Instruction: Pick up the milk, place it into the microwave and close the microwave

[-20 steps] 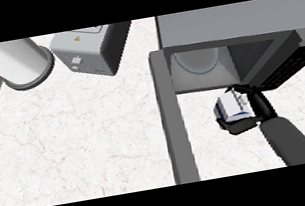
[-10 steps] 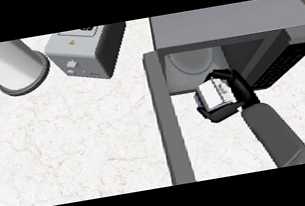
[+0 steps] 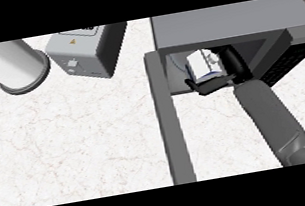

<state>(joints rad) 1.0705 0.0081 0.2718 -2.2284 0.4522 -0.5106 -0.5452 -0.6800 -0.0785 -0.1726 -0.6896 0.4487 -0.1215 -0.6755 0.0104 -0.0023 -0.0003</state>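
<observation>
The lower part of the milk carton (image 3: 203, 65) is covered by the right robot hand (image 3: 227, 73) curled round it. The microwave (image 3: 247, 25) interior behind them is shadowed. The white cylinder (image 3: 13, 65) is cut off at the upper left, and the grey box (image 3: 87, 52) at the top.

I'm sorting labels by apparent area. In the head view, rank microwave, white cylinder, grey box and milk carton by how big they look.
1. Microwave
2. White cylinder and grey box: look alike, unranked
3. Milk carton, held by the right robot hand
</observation>
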